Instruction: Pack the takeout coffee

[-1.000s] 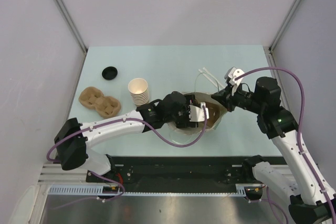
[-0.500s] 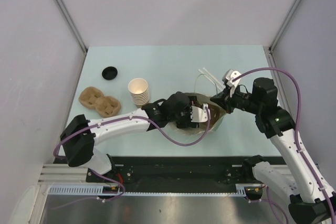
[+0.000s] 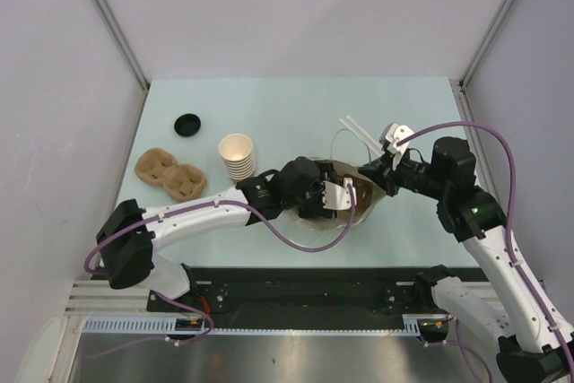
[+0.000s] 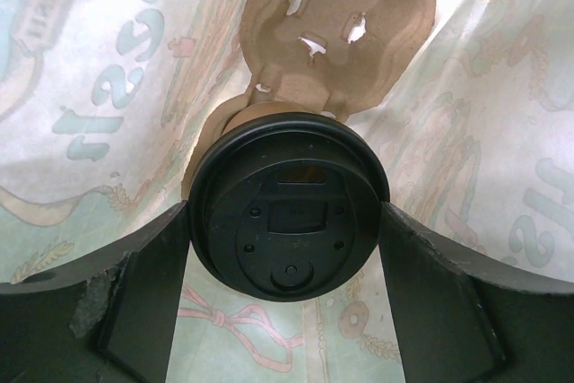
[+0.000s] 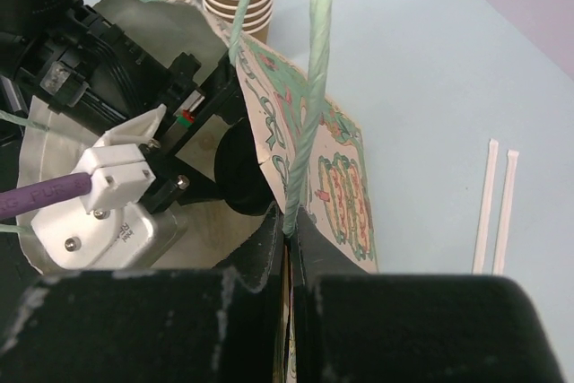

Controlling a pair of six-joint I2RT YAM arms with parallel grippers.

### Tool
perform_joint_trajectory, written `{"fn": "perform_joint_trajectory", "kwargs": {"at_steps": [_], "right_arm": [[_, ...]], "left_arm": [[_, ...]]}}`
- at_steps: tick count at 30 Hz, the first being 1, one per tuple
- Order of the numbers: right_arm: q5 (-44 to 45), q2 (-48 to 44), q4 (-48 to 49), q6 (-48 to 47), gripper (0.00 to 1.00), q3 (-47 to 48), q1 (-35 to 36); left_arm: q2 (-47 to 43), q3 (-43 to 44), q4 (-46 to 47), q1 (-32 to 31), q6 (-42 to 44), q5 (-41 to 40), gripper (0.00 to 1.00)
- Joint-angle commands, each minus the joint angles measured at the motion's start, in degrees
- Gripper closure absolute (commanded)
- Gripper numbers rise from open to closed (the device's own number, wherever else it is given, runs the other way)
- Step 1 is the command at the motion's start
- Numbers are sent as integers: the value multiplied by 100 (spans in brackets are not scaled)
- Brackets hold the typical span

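Left gripper (image 4: 285,248) clamped black-lidded brown kraft paper cup (image 4: 287,177) inside printed bag (image 4: 108,87); right gripper (image 5: 289,239) pinched bag rim; off-centre release risked tipping

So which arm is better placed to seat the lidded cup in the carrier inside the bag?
Left. The left gripper holds the lidded cup inside the bag, next to the pulp carrier. The right gripper is shut on the bag handle, holding the bag open, so it is probably needed there.

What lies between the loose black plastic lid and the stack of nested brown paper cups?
Only bare pale green tabletop, in the top view, separates the round black plastic lid from the stack of brown paper cups.
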Motion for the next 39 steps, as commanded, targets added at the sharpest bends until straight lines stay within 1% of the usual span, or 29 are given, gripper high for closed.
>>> {"fn": "perform_joint_trajectory", "kwargs": {"at_steps": [1, 4, 8, 11, 14, 18, 20, 25, 30, 39], "right_arm": [[95, -144, 200, -166, 100, 8, 150], [209, -153, 253, -158, 100, -88, 273], [674, -135, 420, -219, 100, -176, 581], [1104, -170, 586, -342, 100, -255, 870], [1307, -188, 657, -482, 100, -317, 942], [1256, -214, 719, -755, 100, -352, 950], [1151, -232, 736, -878, 100, -352, 950], [852, -320, 605, -1239, 100, -352, 950], [684, -320, 543, -1432, 100, -352, 994], [983, -162, 789, -1757, 100, -343, 1284]], "left_arm": [[-119, -52, 51, 64, 90, -277, 100], [-259, -96, 139, 55, 90, -190, 100], [-391, -26, 253, 3, 73, -40, 100], [-392, -17, 367, -50, 64, -101, 100], [-479, -78, 446, -68, 64, -119, 100], [-742, -253, 315, -85, 204, 223, 100], [-822, -280, 53, -85, 458, 328, 100], [-1077, -474, -151, -59, 977, 478, 100], [-990, -97, -573, -41, 969, 514, 100], [-612, 809, -854, -42, 390, 812, 100]]}}
